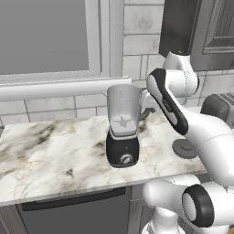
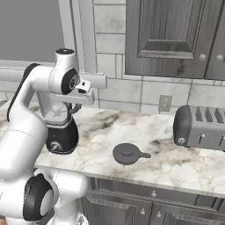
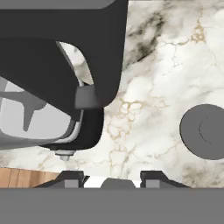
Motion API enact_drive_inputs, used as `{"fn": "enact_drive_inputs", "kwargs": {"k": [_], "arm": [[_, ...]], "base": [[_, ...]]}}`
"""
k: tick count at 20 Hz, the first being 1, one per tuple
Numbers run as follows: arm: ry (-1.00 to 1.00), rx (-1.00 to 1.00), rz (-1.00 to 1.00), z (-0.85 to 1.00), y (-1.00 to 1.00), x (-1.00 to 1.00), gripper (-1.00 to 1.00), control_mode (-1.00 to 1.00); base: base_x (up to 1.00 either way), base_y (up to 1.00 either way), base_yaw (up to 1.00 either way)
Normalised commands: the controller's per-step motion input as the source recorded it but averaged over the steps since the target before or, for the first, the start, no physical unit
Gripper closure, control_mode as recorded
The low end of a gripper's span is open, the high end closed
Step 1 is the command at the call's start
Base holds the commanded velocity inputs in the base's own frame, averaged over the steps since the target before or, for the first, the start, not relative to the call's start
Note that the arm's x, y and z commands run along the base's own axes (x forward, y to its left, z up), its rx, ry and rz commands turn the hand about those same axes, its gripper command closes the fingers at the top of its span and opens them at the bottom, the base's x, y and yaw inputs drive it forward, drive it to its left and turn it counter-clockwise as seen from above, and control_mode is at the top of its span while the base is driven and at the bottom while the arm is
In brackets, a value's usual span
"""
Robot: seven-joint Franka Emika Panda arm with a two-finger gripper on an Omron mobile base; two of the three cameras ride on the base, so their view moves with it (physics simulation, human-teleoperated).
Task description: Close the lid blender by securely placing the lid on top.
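White and dark-jointed, the robot arm rises from the near edge and bends over the marbled stone counter [image 2: 176, 162], its two-finger gripper [image 3: 113, 178] showing in the hand view as two small dark tips standing apart with nothing between them. Looking straight down, that view has the gripper above the right side of the countertop blender [image 3: 57, 100], close over its dark side handle, with bare marble below the tips. On the counter, the flat round dark grey lid [image 2: 127, 153] with its small raised knob lies flat, well apart from the blender and to its right, between it and the grey boxy toaster [image 2: 202, 127]. The blender [image 1: 122, 132] stands upright near the counter's front edge: a squat black base with a silver dial, and a tall clear grey jar whose top is uncovered. Behind it run the pale tiled wall [image 2: 132, 94], a window [image 1: 45, 36] and dark grey upper cabinets [image 2: 171, 35].
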Motion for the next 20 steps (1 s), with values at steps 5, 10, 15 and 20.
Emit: {"fn": "enact_drive_inputs", "kwargs": {"k": [5, 10, 15, 20], "arm": [[-0.05, 0.01, -0.02, -0.07, -0.09, -0.18, -1.00, -1.00], [-0.08, 0.22, -0.21, -0.49, -0.88, -0.54, -1.00, -1.00], [0.00, 0.20, -0.34, -0.65, -1.00, -0.15, -1.00, -1.00], [0.00, 0.14, -0.30, -0.17, -0.84, 0.00, -1.00, -1.00]], "base": [[0.00, 0.00, 0.00], [0.00, 0.00, 0.00], [0.00, 0.00, 0.00], [0.00, 0.00, 0.00]]}}
